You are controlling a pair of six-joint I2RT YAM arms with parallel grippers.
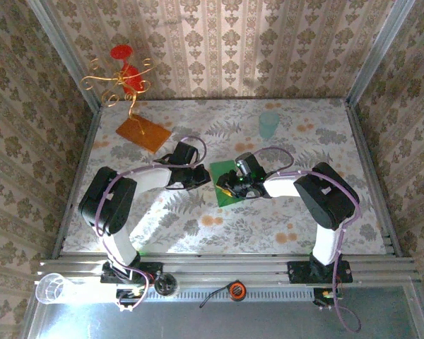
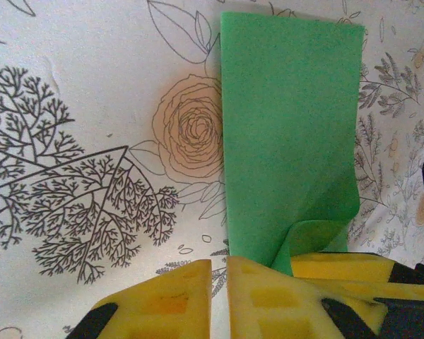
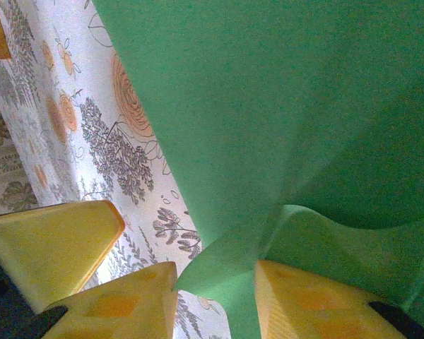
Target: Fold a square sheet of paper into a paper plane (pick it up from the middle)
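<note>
The green paper (image 1: pixel 221 176) lies in the middle of the table (image 1: pixel 268 226). It is folded into a long flat shape, not a pointy plane yet. One corner curls up. The right gripper (image 3: pixel 213 274) has its fingers apart, with that curled bit loose between them. The left gripper (image 2: pixel 219 275) has its fingers almost together at the paper's edge; I can't tell if any paper is pinched there. I think a fold is being made. Next, the flap needs lining up and pressing flat. Both arms bend low toward the middle, nose to nose.
</note>
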